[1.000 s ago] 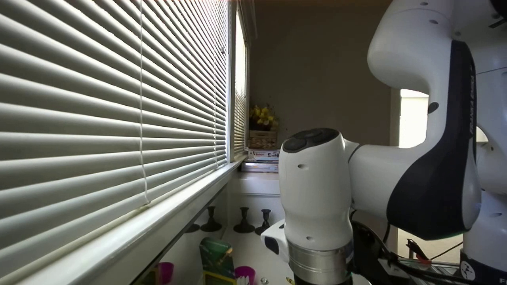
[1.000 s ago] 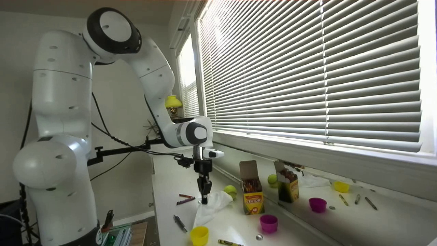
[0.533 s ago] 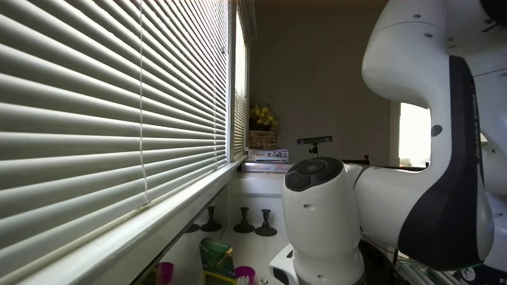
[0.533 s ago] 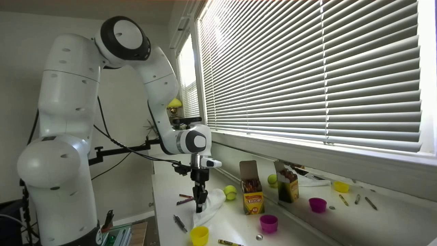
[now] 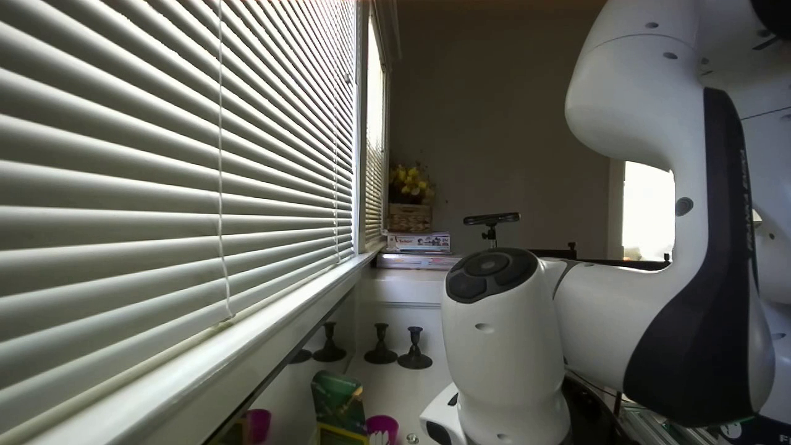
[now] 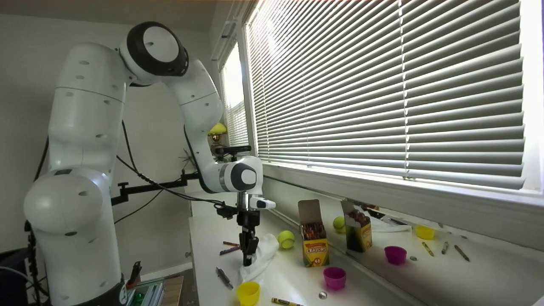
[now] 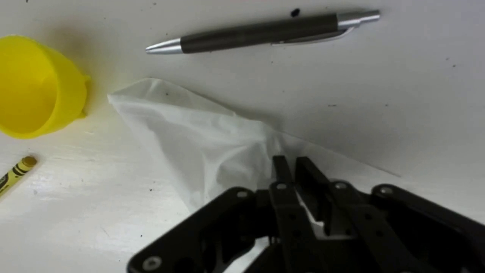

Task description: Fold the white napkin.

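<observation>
I'm judging that the coming fold is turning on how the white napkin (image 7: pixel 212 136) is lying from my end effector (image 7: pixel 292 159): in an exterior view the rumpled cloth is running from far right to near left across the table (image 6: pixel 289 276), and I'm standing at its left edge, with most of it spreading to the right. In the wrist view my fingertips (image 7: pixel 280 168) are facing each other across a narrow slit, right at the bunched part; I'm unable to tell whether they are pinching any cloth. If they are, I'm favouring a low carry toward the right, since the yellow plastic cup (image 6: pixel 248 294) is sitting just beyond the near corner and the retractable ballpoint pen (image 6: pixel 224 278) is lying near its left side. The tennis ball (image 6: pixel 286 239) is resting just beside the far end, touching or not I can't tell. Farther right, the crayon box (image 6: pixel 315 240) is standing lid raised, the magenta cup (image 6: pixel 335 279) is sitting nearer, and a mirrored panel (image 6: pixel 442 280) is reflecting both below the window blinds (image 6: pixel 382 85).
</observation>
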Controlling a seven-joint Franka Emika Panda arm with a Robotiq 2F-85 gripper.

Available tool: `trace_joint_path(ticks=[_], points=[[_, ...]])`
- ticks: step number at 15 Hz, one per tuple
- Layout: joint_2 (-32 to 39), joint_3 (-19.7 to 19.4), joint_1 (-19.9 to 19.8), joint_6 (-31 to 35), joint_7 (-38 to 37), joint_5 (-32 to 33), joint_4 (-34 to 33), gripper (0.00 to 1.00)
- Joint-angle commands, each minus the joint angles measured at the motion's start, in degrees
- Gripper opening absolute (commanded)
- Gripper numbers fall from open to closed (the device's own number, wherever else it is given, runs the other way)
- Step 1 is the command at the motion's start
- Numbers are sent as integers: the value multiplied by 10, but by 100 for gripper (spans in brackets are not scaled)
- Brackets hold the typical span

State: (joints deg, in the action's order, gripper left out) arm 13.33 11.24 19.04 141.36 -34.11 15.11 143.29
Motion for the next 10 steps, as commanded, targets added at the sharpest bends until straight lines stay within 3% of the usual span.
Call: trace_joint_path(ticks=[1, 8, 10], points=[[-24, 3, 2, 4, 26, -16, 14, 45], [-112, 14, -21, -38, 107, -100, 36, 96], [-132, 13, -27, -59, 127, -126, 36, 100]])
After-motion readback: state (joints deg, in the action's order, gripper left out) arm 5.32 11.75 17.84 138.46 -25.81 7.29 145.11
